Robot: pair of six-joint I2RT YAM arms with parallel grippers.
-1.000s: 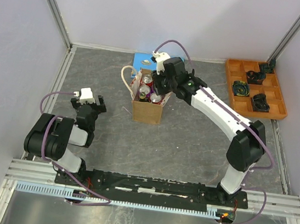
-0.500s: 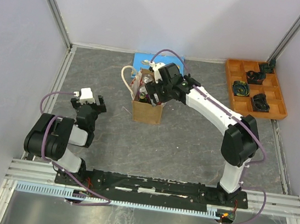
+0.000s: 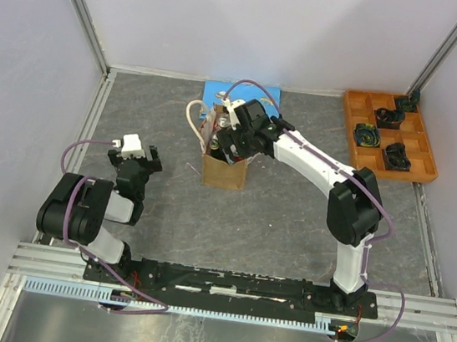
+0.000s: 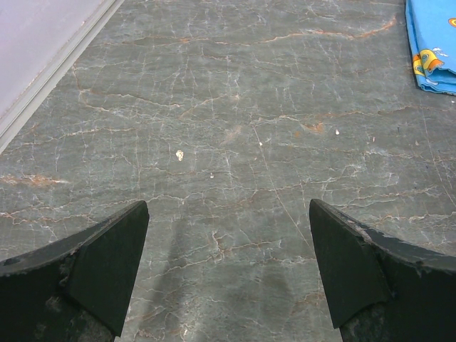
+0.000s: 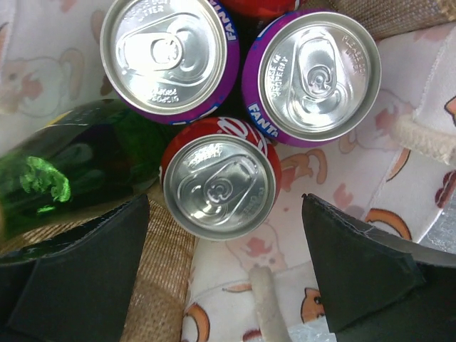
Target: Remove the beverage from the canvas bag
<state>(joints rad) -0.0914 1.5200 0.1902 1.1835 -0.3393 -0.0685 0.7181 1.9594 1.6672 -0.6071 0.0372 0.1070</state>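
Overhead, the bag (image 3: 221, 173) stands upright on the desk (image 3: 288, 229), just in front of a blue board (image 3: 268, 96). The right end effector (image 3: 221, 136) is down at its mouth, and the left end effector (image 3: 135, 160) sits well apart at the near left. The bag looks light and nothing braces it, so a lift that drags on the lining could tip it or carry it up with the drink.

From the left wrist, that end effector is spread wide over bare desk, holding nothing, and is too far off to steady anything.

From the right wrist, the jaws stand wide open and empty, straddling a red can (image 5: 219, 187) packed against two purple cans (image 5: 169, 53) and a green bottle (image 5: 71, 171). One finger sits over the bottle and the bag's wall, so on descent it may land on them rather than slip beside the can. A rope handle (image 5: 267, 313) lies near the can and could snag. A pinch on the smooth rim alone may slip.
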